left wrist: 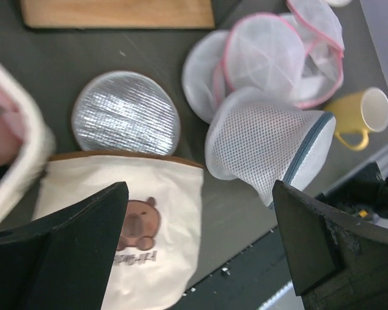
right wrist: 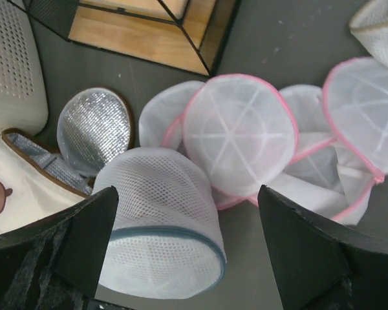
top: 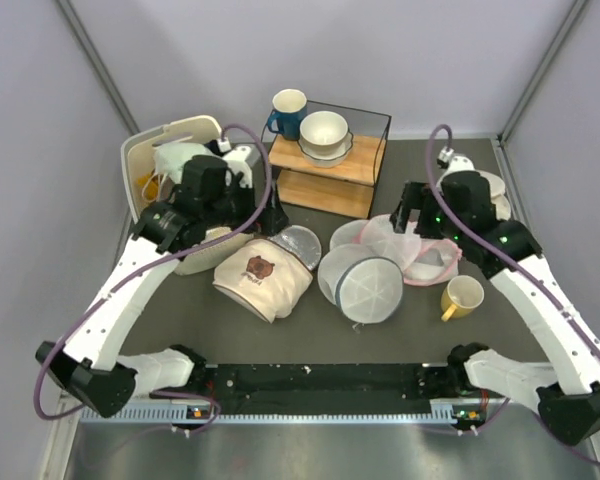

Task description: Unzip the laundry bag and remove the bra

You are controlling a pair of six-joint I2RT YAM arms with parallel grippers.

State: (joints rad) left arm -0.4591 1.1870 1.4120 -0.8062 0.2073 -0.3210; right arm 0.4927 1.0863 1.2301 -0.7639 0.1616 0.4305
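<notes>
The right tool (right wrist: 189,240) hangs above the worktop (top: 180,320) with its fingers wide apart and nothing between them. The left tool (left wrist: 200,223) is spread wide too, and empty.

The laundry bag (top: 363,285) lies tipped on its side between the two arms, touching the pink-trimmed mesh bags (top: 412,248). From the right tool (the nearer one, in my judgement) it lies toward the near edge and a little to the left. Its drum axis slants, and the grey-blue zip rim (right wrist: 161,230) points toward the arm bases. I cannot make out the bra through the mesh.
</notes>
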